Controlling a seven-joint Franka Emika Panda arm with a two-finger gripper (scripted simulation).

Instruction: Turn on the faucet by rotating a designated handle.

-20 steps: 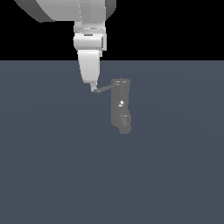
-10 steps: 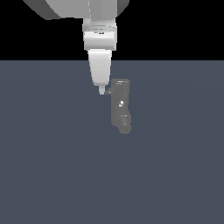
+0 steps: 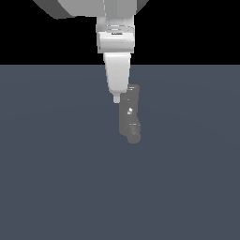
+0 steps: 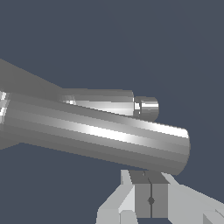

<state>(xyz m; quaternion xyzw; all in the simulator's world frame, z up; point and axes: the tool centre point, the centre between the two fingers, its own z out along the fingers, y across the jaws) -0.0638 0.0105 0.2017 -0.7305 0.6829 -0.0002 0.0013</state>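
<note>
Close under my wrist, my pincer has its two pads pressed together on nothing, and just beyond it lies the handle, a grey rod near my fingertips. Past that, the faucet stands upright on the dark worktop, my tip at its top on the exterior view's left. I judge I'm mid-push on the handle; next comes a steady sideways sweep around the body, and no container is in sight.

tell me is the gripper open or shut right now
Shut. In the wrist view the gripper has its two fingers pressed together with only a thin seam between them, holding nothing, just beside the faucet.
</note>
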